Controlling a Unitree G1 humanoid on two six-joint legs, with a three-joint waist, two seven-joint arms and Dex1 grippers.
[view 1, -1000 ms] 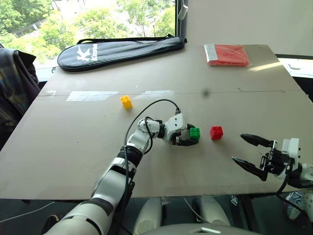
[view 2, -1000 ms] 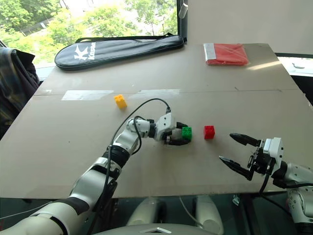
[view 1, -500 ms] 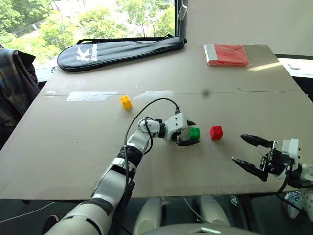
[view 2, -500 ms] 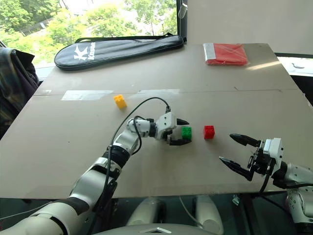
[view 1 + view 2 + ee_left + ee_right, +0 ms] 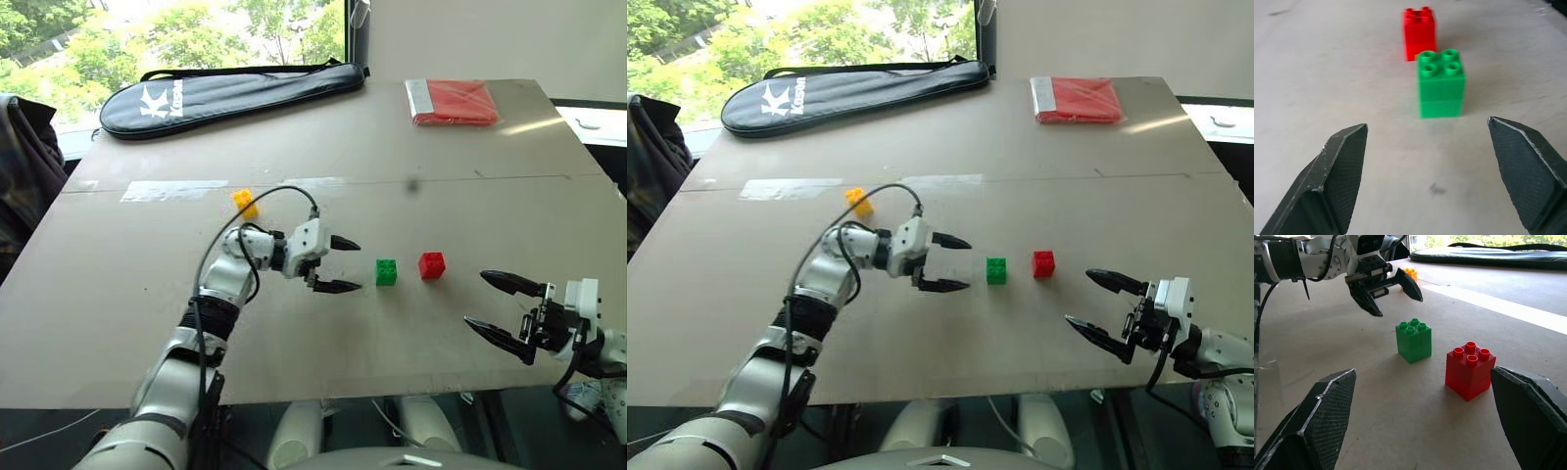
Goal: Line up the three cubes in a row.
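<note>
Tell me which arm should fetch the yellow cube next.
Left, probably. The left gripper is open, empty and nearer to the yellow cube; the right gripper sits beyond the green cube and red cube.

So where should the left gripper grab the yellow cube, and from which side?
Grip the yellow cube across its two flat side walls, below the studs, probably from above: it sits upright with bare table around it. The open left gripper is nearest.
</note>
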